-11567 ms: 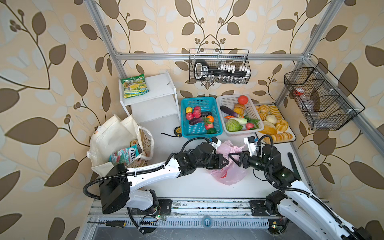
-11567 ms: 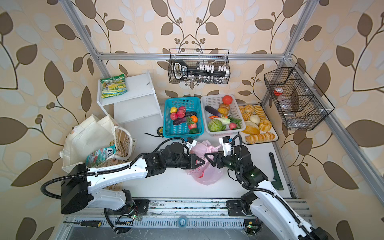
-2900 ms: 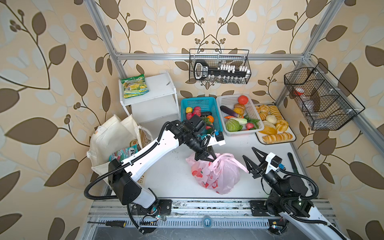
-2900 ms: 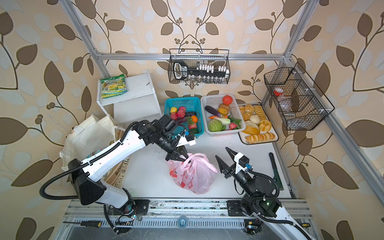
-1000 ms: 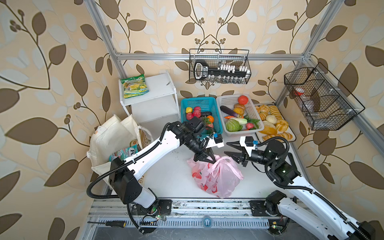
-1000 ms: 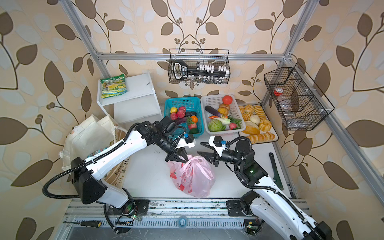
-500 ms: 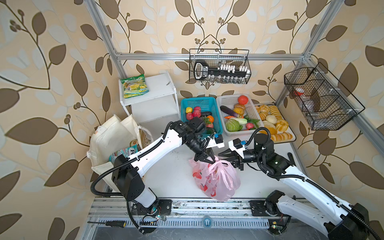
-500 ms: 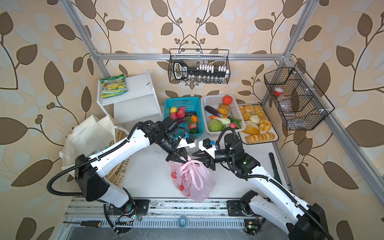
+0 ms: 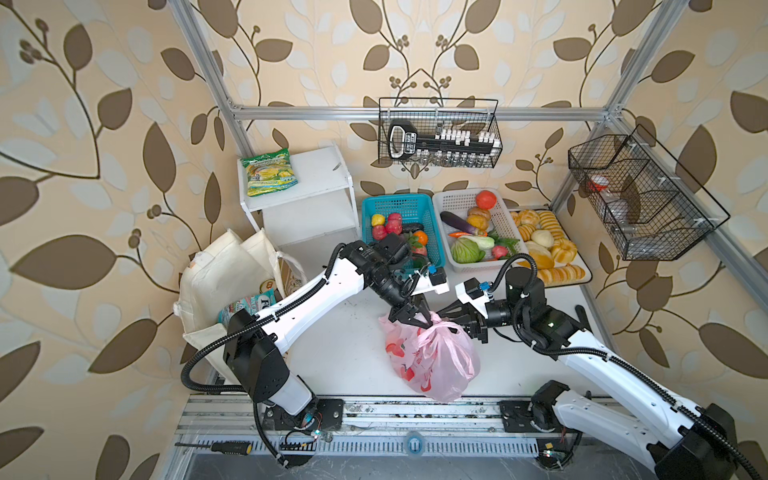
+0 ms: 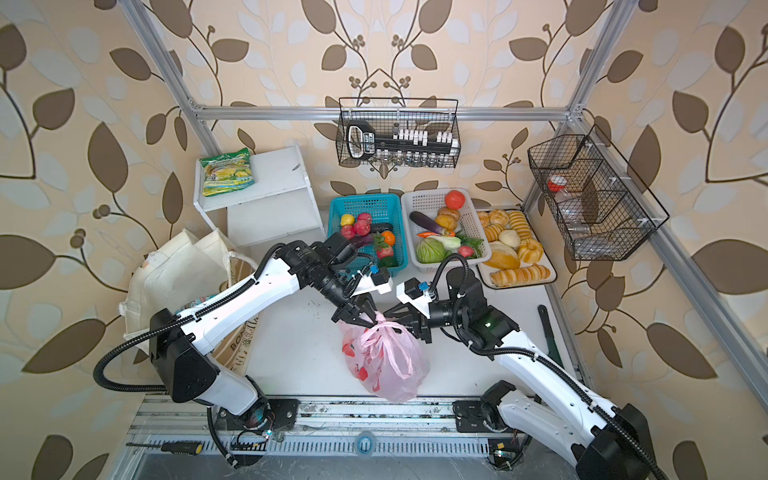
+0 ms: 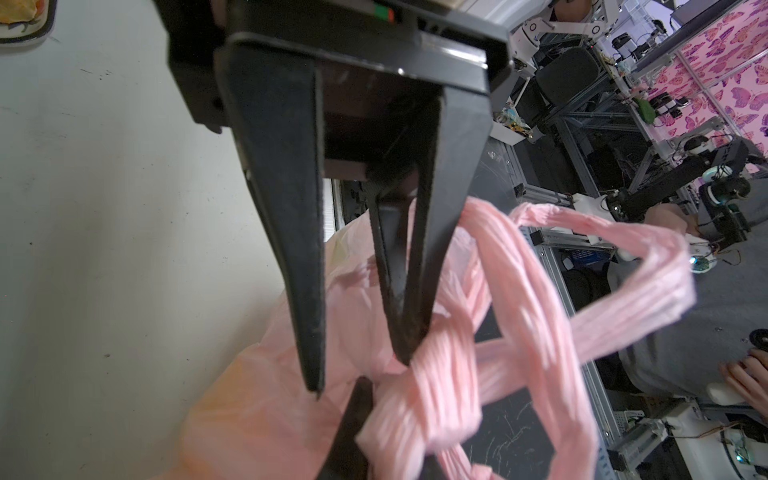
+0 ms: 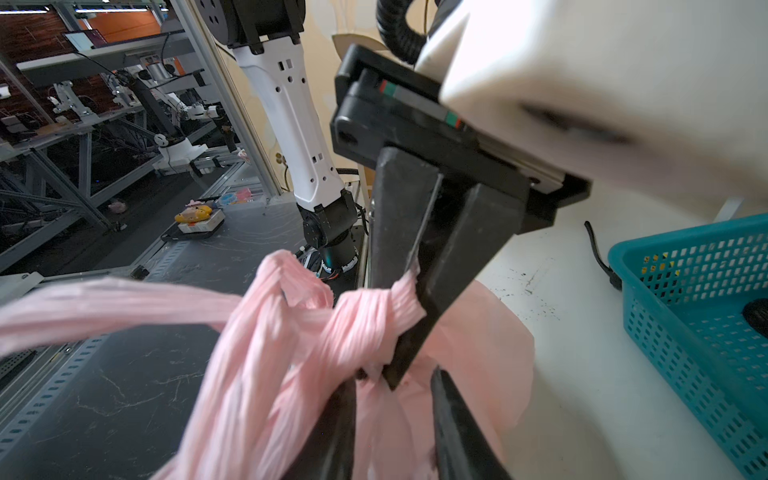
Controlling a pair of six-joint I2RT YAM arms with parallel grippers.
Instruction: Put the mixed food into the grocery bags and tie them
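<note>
The pink plastic bag [image 9: 436, 365] [image 10: 386, 365] stands full near the table's front edge, its handles twisted into a knot [image 12: 365, 316] with loose loops. My left gripper [image 9: 415, 322] [image 11: 390, 399] comes down from the left and is shut on a twisted handle at the knot. From the right, my right gripper [image 9: 446, 320] [image 12: 392, 378] meets it with jaws apart, straddling bag film just under the knot. At the far left the cream tote [image 9: 224, 270] stands open, with a teal-red packet [image 9: 245, 305] and a can [image 9: 268, 284] inside. Toy fruit [image 9: 388, 228] lies in the blue basket [image 9: 399, 205].
A white basket [image 9: 457, 199] of vegetables and a bread tray [image 9: 584, 272] sit behind the right arm. A white shelf [image 9: 316, 178] at the back left carries a green-yellow packet [image 9: 268, 172]. Wire baskets [image 9: 440, 133] hang on the walls. A dark tool [image 9: 582, 316] lies at the right edge.
My right arm has swung in from the right to the bag's knot and its jaws have narrowed. The left gripper has risen a little toward the front left and turned, and the bag has shifted slightly.
</note>
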